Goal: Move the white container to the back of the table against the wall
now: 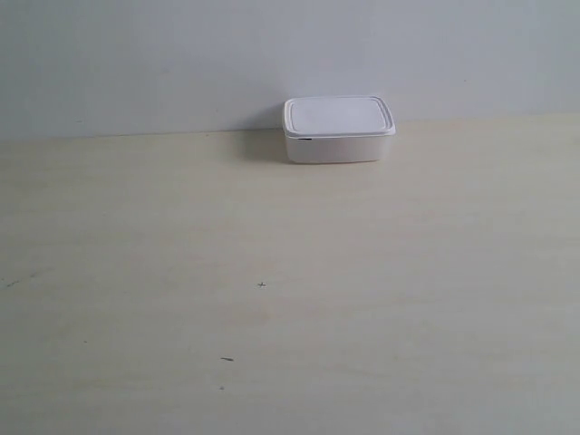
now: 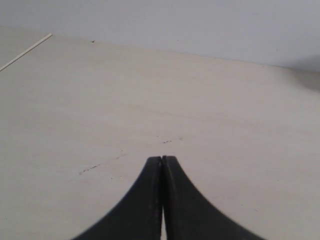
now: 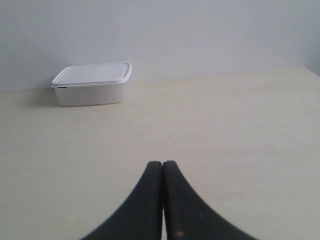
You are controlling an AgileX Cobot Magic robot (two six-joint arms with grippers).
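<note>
The white container [image 1: 337, 130], lid on, rests at the back of the cream table [image 1: 272, 272], right up by the pale wall [image 1: 181, 54]. The right wrist view shows the same container [image 3: 92, 84] far ahead of my right gripper [image 3: 162, 163], which is shut with nothing in it. My left gripper [image 2: 162, 158] is also shut and empty over bare table [image 2: 100, 100]; the container is out of that view. Neither arm appears in the exterior view.
A few tiny dark specks [image 1: 262, 285] mark the tabletop. A thin pale line [image 2: 25, 52] runs across the far corner of the table in the left wrist view. The table's side edge [image 3: 312, 70] shows in the right wrist view.
</note>
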